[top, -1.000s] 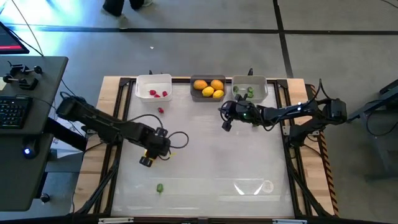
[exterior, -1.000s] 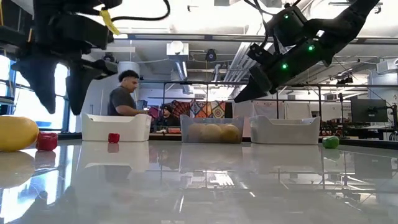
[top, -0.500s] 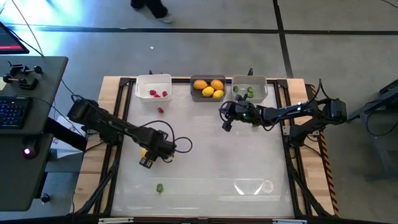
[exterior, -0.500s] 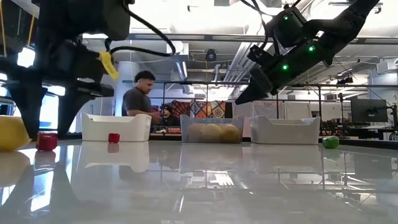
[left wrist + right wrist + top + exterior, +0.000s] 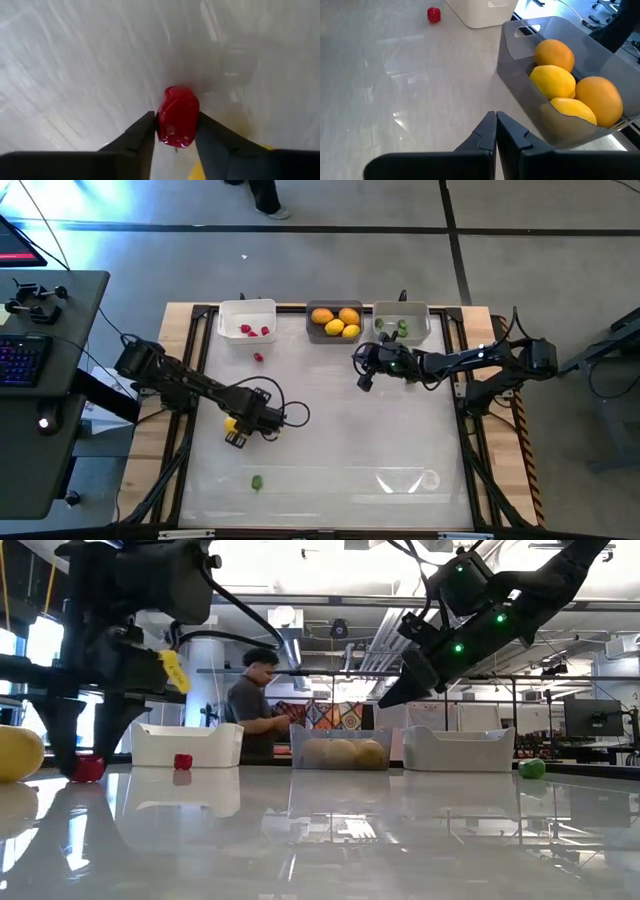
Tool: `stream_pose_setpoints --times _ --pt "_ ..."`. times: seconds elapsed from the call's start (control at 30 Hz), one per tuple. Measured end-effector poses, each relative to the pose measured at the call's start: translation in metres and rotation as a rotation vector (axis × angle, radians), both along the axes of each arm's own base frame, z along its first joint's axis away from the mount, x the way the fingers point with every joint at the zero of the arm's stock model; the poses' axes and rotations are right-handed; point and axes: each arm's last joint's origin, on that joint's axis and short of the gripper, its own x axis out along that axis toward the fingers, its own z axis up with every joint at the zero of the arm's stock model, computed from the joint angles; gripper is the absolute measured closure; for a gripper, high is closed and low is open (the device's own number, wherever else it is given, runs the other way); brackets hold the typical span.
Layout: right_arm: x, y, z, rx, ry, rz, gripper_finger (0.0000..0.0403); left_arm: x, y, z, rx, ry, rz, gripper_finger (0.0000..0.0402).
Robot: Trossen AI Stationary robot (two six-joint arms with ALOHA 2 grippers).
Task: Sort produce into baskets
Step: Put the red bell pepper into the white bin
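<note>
My left gripper points down at the table's near left, with a small red piece of produce between its fingers. A yellow fruit lies right beside it. My right gripper hangs shut above the table, in front of the dark grey basket. That basket holds orange and yellow fruits. The white basket holds red bits. The light grey basket holds green bits. A second red piece and a green piece lie loose on the table. My left gripper pinches the red piece by two opposite sides between its two fingers. The fingers come from above and point down. The piece sits with its underside on the table top.
The three baskets stand in a row along the far edge. The table's middle and near right are bare and glossy. A person stands in the room behind the table in the low view.
My left gripper has come down onto the red piece beside the yellow fruit, and its fingers have drawn in on the piece's sides. The person behind the table has walked toward the right.
</note>
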Motion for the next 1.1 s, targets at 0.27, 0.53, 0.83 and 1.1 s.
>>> stream_pose_setpoints --times 0.27,0.53,0.83,1.1 --pt "0.000 0.000 0.000 0.000 0.002 0.000 0.0402 0.007 0.021 0.007 -0.005 -0.073 0.078 0.0364" --pt "-0.001 0.000 -0.001 0.003 0.014 0.000 0.0402 0.008 0.073 0.045 -0.023 -0.321 0.272 0.0356" --pt "-0.001 0.000 -0.001 0.009 0.011 -0.003 0.0402 -0.026 0.172 0.082 0.067 -0.571 0.720 0.0356" --pt "-0.001 0.000 -0.001 0.009 0.011 -0.003 0.0402 -0.059 0.240 0.104 0.182 -0.683 1.004 0.0356"
